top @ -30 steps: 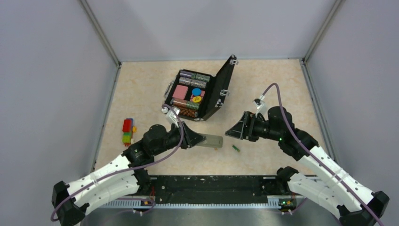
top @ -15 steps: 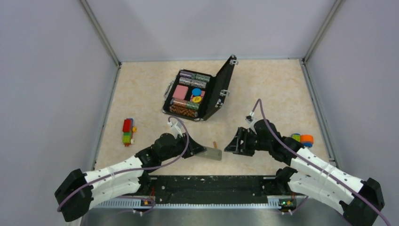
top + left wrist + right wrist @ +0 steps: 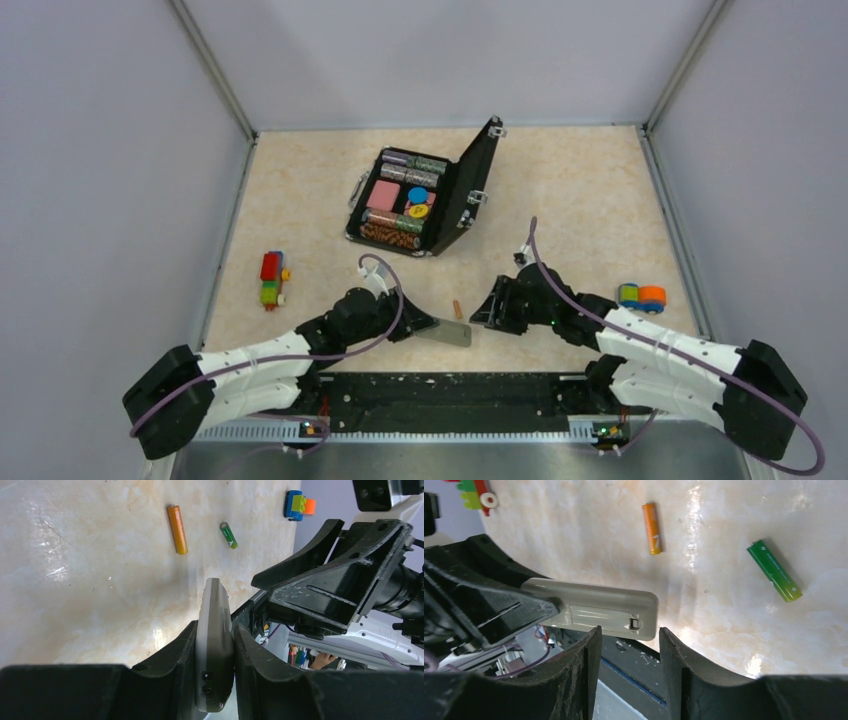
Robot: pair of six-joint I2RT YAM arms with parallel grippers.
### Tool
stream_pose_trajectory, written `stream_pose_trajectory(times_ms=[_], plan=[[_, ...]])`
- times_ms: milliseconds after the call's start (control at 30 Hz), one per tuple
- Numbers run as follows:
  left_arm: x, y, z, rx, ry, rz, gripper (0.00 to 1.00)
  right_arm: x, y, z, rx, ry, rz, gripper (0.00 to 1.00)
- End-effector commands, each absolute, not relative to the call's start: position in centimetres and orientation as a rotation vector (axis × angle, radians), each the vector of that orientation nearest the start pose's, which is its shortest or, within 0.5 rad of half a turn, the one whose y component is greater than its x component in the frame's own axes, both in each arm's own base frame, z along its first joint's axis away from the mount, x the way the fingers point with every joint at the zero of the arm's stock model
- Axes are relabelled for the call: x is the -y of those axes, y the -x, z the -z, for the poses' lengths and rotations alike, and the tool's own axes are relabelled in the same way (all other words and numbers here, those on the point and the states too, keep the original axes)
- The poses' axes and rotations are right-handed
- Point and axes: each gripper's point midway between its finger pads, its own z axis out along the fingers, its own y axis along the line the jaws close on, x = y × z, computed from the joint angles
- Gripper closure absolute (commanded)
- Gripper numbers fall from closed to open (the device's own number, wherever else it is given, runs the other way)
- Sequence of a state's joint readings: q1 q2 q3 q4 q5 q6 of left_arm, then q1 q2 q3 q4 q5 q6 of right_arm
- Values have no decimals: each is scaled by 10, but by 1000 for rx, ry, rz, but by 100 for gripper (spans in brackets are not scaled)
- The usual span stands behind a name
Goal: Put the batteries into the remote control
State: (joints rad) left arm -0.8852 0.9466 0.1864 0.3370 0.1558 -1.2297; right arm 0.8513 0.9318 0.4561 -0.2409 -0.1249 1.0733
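My left gripper [image 3: 425,325] is shut on the remote control [image 3: 447,331], a slim grey-backed bar held off the table near the front edge. In the left wrist view the remote control [image 3: 214,630] stands edge-on, pinched by both fingers of the left gripper [image 3: 216,626]. My right gripper [image 3: 482,312] faces the remote's free end, open and holding nothing. In the right wrist view the right gripper [image 3: 629,629] sits just short of the remote control [image 3: 599,612], whose latched back cover shows. The orange battery [image 3: 652,528] and the green battery [image 3: 774,571] lie apart on the table beyond it.
An open black case [image 3: 468,195] with chip rolls stands at mid-back. A multicoloured block toy [image 3: 271,279] lies at the left. A blue and orange toy [image 3: 641,296] sits at the right. The black rail [image 3: 450,390] runs along the near edge.
Both arms have drawn back toward the near edge, the left one carrying the remote. The right gripper's jaws have narrowed, and it now covers the green battery in the top view.
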Motion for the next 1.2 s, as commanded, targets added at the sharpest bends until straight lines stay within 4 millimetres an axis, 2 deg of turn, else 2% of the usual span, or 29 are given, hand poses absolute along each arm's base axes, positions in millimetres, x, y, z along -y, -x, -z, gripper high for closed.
stream_pose_trajectory(times_ms=[0, 67, 167, 200, 467, 633, 1167], plan=[[271, -143, -90, -2284, 329, 1394, 100, -260, -146, -91, -2511, -232, -1077, 55], [268, -143, -84, -2294, 337, 1378, 100, -263, -145, -85, -2520, -237, -1095, 56], [269, -140, -82, -2276, 293, 1400, 100, -269, -140, -81, -2523, -243, -1160, 68], [268, -138, -80, -2283, 288, 1396, 100, -273, -140, -82, -2518, -236, -1187, 69], [260, -137, -65, -2312, 224, 1302, 100, -283, -136, -75, -2544, -204, -1238, 65], [255, -135, -55, -2339, 226, 1270, 100, -287, -131, -69, -2566, -198, -1253, 66], [251, -136, -50, -2357, 258, 1237, 100, -292, -119, -46, -2642, -203, -1250, 70]])
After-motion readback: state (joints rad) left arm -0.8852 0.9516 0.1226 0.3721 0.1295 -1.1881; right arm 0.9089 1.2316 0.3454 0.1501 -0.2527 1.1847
